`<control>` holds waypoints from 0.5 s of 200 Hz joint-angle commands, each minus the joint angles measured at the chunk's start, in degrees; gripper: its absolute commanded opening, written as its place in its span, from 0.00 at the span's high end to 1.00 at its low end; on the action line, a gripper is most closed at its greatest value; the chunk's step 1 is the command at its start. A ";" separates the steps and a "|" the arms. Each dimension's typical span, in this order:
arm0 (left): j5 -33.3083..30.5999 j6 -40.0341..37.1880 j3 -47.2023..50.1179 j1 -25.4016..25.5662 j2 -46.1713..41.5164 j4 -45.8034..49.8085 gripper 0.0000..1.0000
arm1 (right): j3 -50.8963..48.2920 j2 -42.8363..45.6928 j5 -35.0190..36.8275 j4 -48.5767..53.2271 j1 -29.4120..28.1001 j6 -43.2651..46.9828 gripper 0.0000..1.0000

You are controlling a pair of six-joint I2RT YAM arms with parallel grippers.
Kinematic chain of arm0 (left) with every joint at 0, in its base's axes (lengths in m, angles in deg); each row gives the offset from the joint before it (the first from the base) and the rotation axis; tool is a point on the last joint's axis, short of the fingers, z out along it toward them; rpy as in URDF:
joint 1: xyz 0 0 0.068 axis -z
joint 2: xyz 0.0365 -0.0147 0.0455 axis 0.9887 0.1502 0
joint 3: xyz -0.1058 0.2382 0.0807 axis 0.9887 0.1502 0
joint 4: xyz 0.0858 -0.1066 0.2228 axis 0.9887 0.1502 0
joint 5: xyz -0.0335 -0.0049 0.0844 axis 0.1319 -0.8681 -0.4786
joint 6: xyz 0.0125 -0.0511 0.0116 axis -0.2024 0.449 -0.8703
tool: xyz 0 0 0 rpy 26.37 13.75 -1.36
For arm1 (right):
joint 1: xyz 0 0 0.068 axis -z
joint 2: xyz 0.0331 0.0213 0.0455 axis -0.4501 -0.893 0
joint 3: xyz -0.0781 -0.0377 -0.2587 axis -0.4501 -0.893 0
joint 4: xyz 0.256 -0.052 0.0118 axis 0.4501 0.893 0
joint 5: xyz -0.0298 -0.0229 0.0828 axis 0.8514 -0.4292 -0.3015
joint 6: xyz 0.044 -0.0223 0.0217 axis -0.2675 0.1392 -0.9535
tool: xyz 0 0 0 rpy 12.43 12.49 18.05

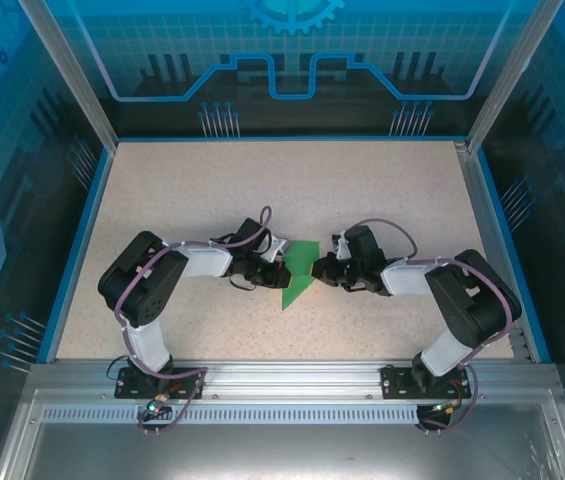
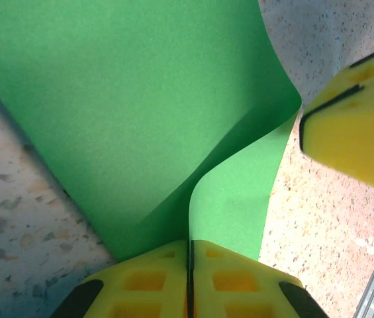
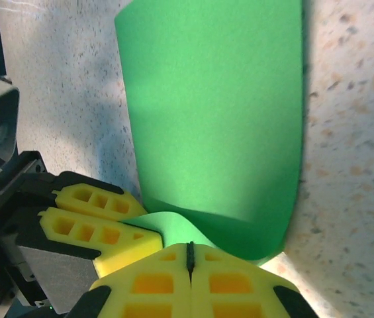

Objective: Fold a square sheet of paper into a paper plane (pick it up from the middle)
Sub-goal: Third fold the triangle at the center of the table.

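Green paper sheet [image 1: 299, 272] sits mid-table [image 1: 262, 180], curled up, not flat. Its side edges are tucked under the wrists in the top view and both wrist cams crop it, so can't tell the exact fold shape. Left gripper [image 2: 190, 246] is clamped tight on one edge, right gripper [image 3: 190, 246] shut beside the curled edge, not holding it, fingers nearly meeting.

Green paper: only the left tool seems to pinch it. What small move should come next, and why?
Probably keep the left tool still and open the right tool, to take hold of the green paper for the fold. Both tools are shut, only the left one on the paper; they are close to each other, and the sheet bulges between them in a soft curve with no sharp crease there yet.
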 commanded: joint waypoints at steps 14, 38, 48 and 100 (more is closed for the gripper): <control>-1.74 -1.08 -0.10 -0.17 2.67 4.41 0.90 | 0.87 -2.42 -2.83 -0.19 1.33 1.33 0.95; -1.79 -1.11 -0.08 -0.20 2.59 4.54 0.90 | 0.70 -4.05 -0.70 0.66 1.50 1.87 0.95; -1.79 -1.15 -0.12 -0.12 2.59 4.58 0.90 | 0.85 -5.09 0.36 1.46 1.64 2.18 0.95; -1.73 -1.16 -0.18 -0.12 2.55 4.76 0.90 | 1.51 -3.60 -0.50 4.40 2.17 2.30 0.95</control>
